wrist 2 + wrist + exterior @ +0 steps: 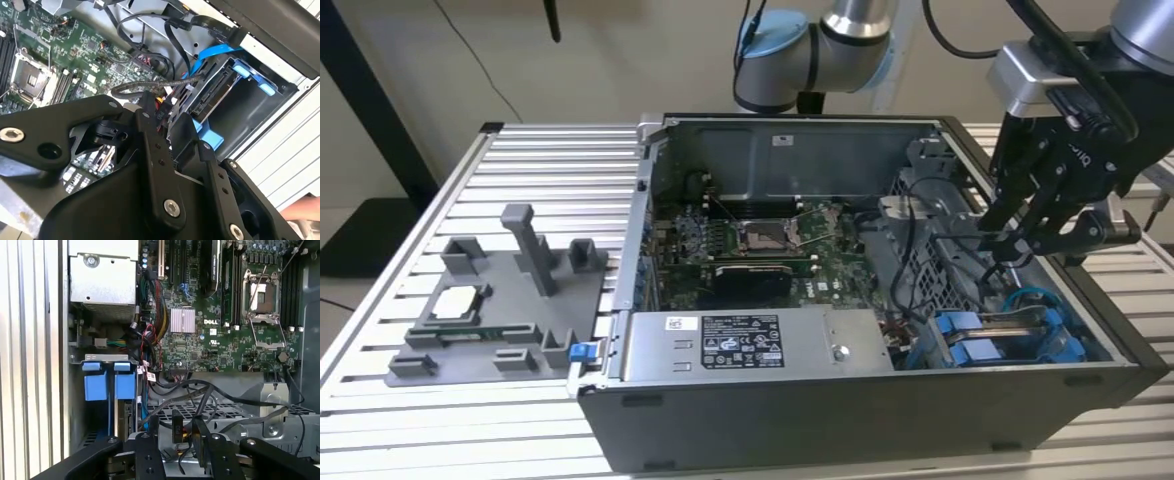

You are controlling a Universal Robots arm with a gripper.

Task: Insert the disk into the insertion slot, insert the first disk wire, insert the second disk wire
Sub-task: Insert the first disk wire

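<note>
The disk (212, 94) sits inside the insertion slot (250, 112), a dark bay with blue rails at the case's front corner. The carriers' blue tabs (109, 385) show in the first wrist view, and the bay (981, 345) shows at the exterior view's right. My gripper (1014, 238) hovers above the perforated drive cage, a little behind the bay. In both wrist views its fingers (200, 437) flank a small black connector (177, 426) on a bundle of black and red wires (161, 106). The jaws are open around that disk wire. A blue flat cable (215, 52) curves over the bay.
The open computer case (854, 420) lies on a slatted metal table. Inside are the motherboard with an open socket (761, 235), a labelled power supply (740, 345) and the perforated cage (235, 412) crossed by loose black cables. A grey fixture holding a square chip (456, 302) stands at the exterior view's left.
</note>
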